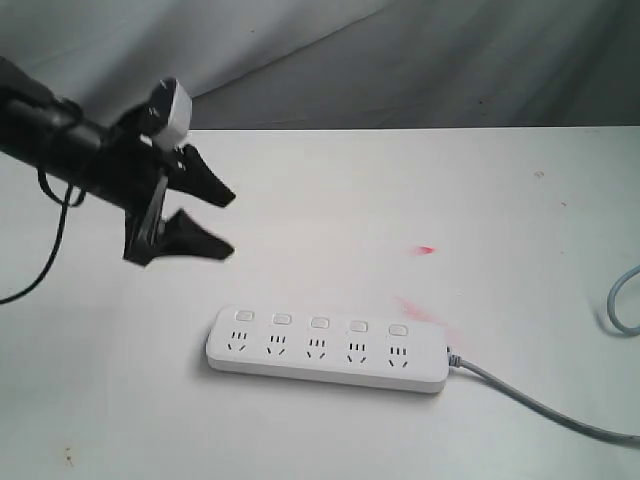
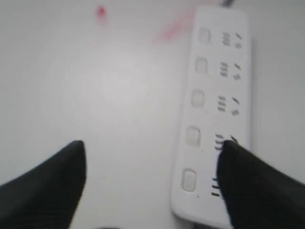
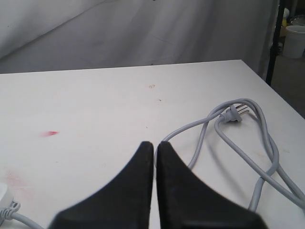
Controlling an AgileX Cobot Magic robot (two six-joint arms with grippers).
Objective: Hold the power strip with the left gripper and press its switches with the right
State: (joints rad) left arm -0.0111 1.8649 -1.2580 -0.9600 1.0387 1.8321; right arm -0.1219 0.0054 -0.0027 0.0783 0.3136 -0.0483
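Power strip lies flat on the white surface, near the front edge in the exterior view, long axis roughly left to right. Five sockets face up. Five switches in a row on the far side of the sockets, one per socket. Grey-white cable leaves the strip's right end and runs off to the right.

Left tool hangs above the surface, up and to the left of the strip's left end, clear of it. Its black fingers are spread wide, nothing between them.

Right tool is out of the exterior view. Its own camera shows the fingers pressed together on nothing, over the surface beside the looped cable and its plug.

Small red mark and a pink smear lie behind the strip's right end.
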